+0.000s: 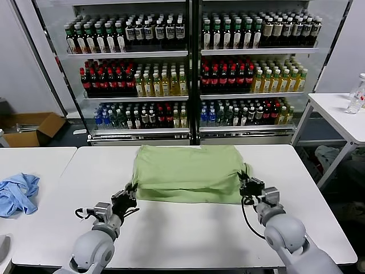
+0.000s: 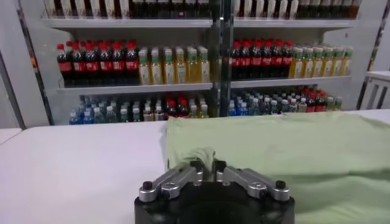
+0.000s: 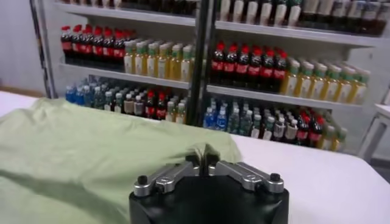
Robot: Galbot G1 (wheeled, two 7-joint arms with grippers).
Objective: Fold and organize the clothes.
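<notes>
Gripping the near corners of the green shirt (image 1: 188,173), left tool (image 1: 126,196) and right tool (image 1: 248,185) each sit well above the white surface (image 1: 188,234), fingers pinched narrow on bunched fabric at either near corner. Shirt lies already partly folded, centre of the surface, with the drinks cooler (image 1: 191,68) behind. For a clean fold, probably lift both corners evenly, keep the hem taut between tools, carry it away together; uneven height risks skewing; blue cloth (image 1: 17,193) on the left side surface stays out.
</notes>
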